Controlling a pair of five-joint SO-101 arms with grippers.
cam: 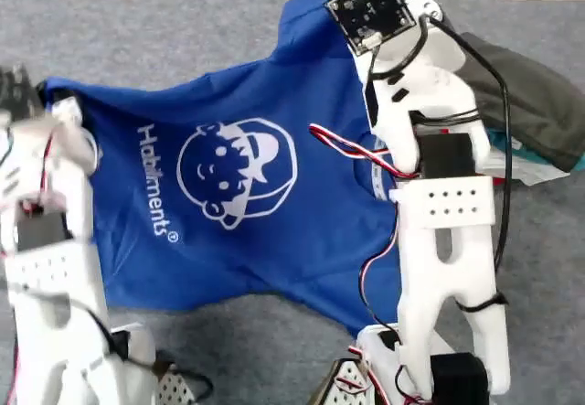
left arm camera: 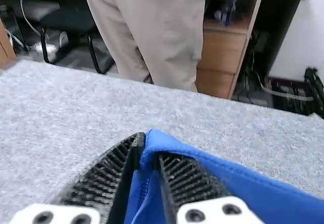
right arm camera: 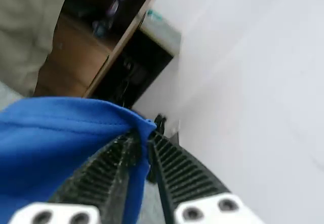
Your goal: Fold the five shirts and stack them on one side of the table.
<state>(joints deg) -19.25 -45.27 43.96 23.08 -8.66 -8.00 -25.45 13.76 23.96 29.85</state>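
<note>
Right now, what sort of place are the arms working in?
Probably an office or small lab: the blue shirt is held up over a grey carpeted table, with a wooden drawer cabinet, a black chair and floor cables behind it.

So the blue shirt was held up off the grey table, stretched between the two grippers, print side up, with a white cartoon face and a line of white lettering next to it. It hung sideways across the middle, a bit rumpled along the near edge. 2 spots were pinched and lifted: the left gripper was clamped on a fold of blue fabric at the shirt's left edge, and the right gripper was closed on another bunched bit at the far end. Off at the table's right side sat a loose heap of other clothes, dark grey-green on top, with teal and white bits poking out underneath.
</note>
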